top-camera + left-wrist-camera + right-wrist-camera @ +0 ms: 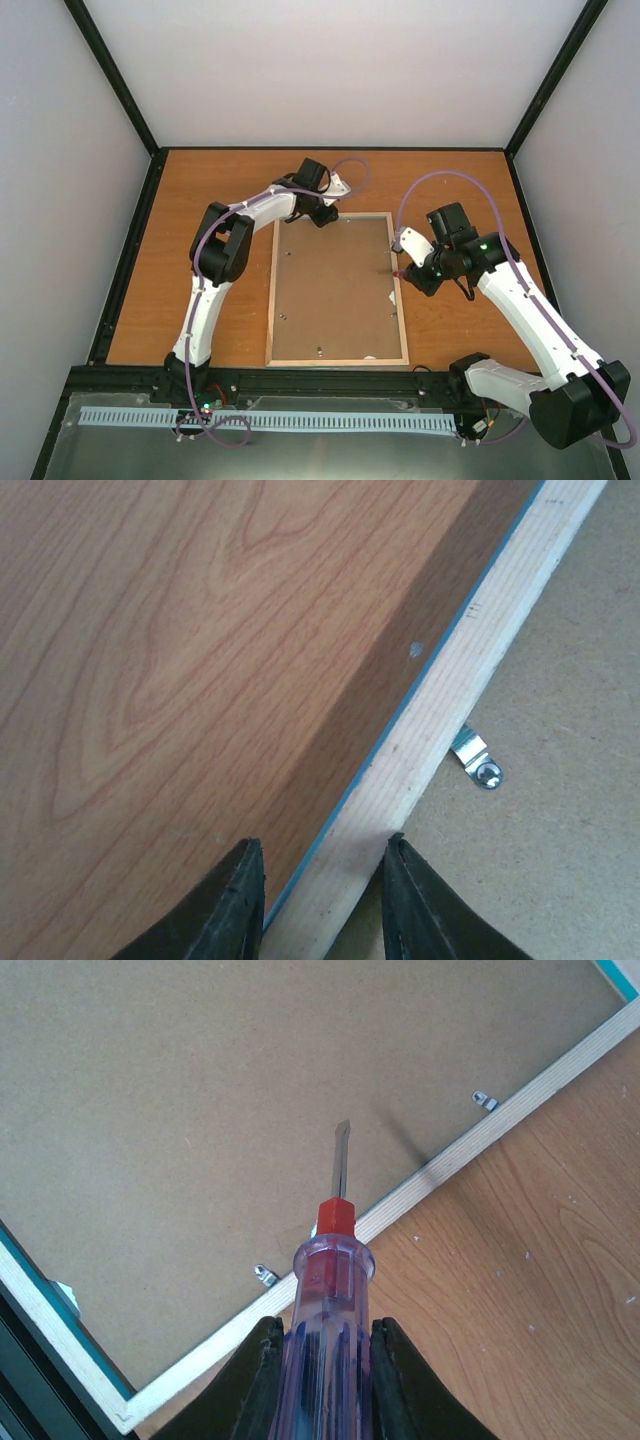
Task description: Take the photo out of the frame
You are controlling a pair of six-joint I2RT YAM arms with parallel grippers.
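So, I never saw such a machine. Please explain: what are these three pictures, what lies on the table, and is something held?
Two robot arms stand at a wooden table. One picture looks down from above; the other two come from small cameras on each wrist. On the table lies a picture frame, face down, showing its brown backing board and small metal clips. The right gripper holds a screwdriver over the board. The left gripper straddles the frame's wooden edge near the middle of the far side, its fingers partly apart.
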